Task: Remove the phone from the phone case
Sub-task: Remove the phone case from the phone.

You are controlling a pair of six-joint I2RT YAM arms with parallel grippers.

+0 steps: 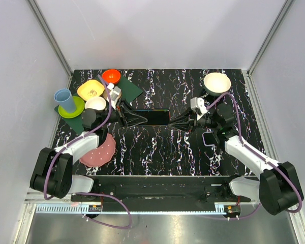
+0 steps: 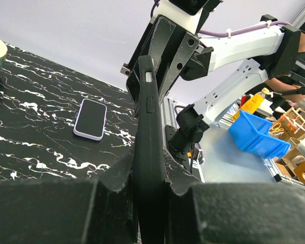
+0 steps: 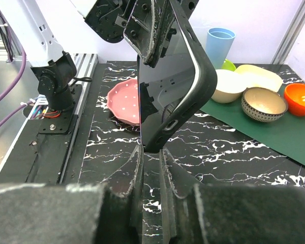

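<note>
- We see the phone case (image 2: 148, 127) held up over the middle of the bench (image 1: 157, 147), stretched lengthwise between the two arms.
- The phone (image 3: 160, 96) sits inside the phone case, its dark screen showing in the right wrist view with the black rim wrapped round it.
- The left gripper (image 1: 133, 118) has the left end of the phone case; its jaws are clamped tight on the case's edge.
- The right gripper (image 1: 179, 122) has the opposite end, its jaws pinched together on the bottom edge of the phone case.
- A second phone (image 1: 209, 138) in a pale cover lies flat on the bench, to the right of the phone case and nearer the arm bases.
- A cream bowl (image 1: 217, 83) stands to the right of the phone case and farther back.
- To the left of the phone case a green mat (image 1: 129, 90) carries crockery: an orange bowl (image 1: 111, 76), a yellow plate (image 1: 90, 90) and a blue cup (image 1: 64, 99) standing on a green plate (image 1: 76, 109).
- A pink plate (image 1: 99, 151) lies left of the phone case, nearer the bases.
</note>
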